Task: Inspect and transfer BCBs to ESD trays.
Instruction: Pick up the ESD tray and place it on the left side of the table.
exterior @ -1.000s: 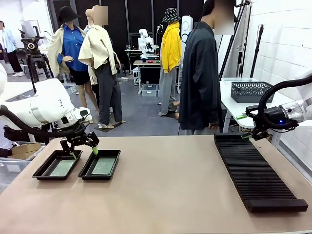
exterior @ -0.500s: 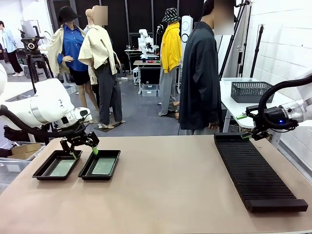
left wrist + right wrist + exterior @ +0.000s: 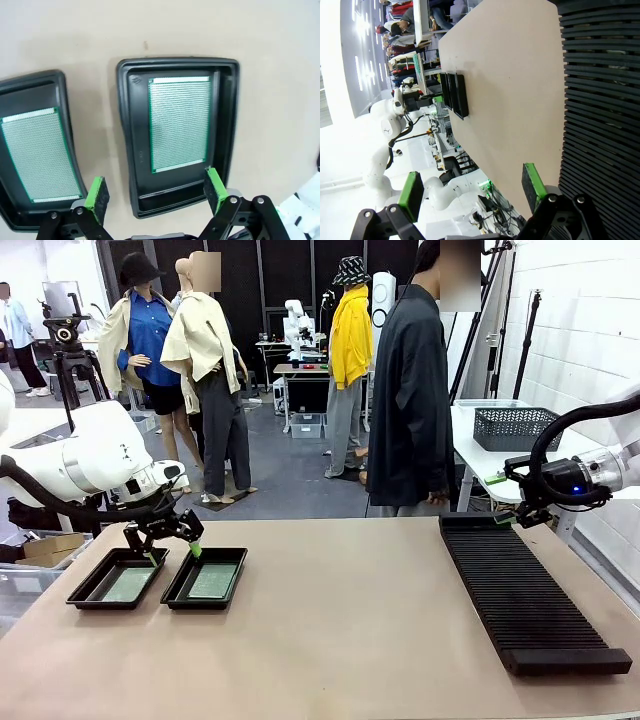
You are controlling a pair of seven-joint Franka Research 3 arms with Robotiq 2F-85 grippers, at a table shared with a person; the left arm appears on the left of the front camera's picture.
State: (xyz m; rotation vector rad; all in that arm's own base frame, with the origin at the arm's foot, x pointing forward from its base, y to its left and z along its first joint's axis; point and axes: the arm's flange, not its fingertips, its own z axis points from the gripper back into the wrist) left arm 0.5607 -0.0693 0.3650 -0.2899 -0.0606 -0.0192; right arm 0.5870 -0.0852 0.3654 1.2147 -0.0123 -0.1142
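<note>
Two ESD trays, glossy black, sit side by side at the table's left: the left tray [image 3: 88, 582] and the right tray [image 3: 237, 560]. Each holds one green BCB [image 3: 127, 583] [image 3: 212, 580] lying flat. My left gripper [image 3: 165, 536] hovers open just above their far ends, holding nothing. In the left wrist view one tray [image 3: 229, 125] with its BCB [image 3: 180, 122] lies between my fingers, which stand above it, and the other tray [image 3: 61, 92] with its BCB [image 3: 37, 152] is to the left. My right gripper [image 3: 522, 512] hangs open by the rack's far end, its pads [image 3: 531, 184] empty.
A long black ribbed rack [image 3: 525, 590] runs along the table's right side, also in the right wrist view as the rack [image 3: 600, 100]. A person in a dark jacket [image 3: 410, 400] stands at the far edge. A black mesh basket [image 3: 515, 427] sits on a white side table.
</note>
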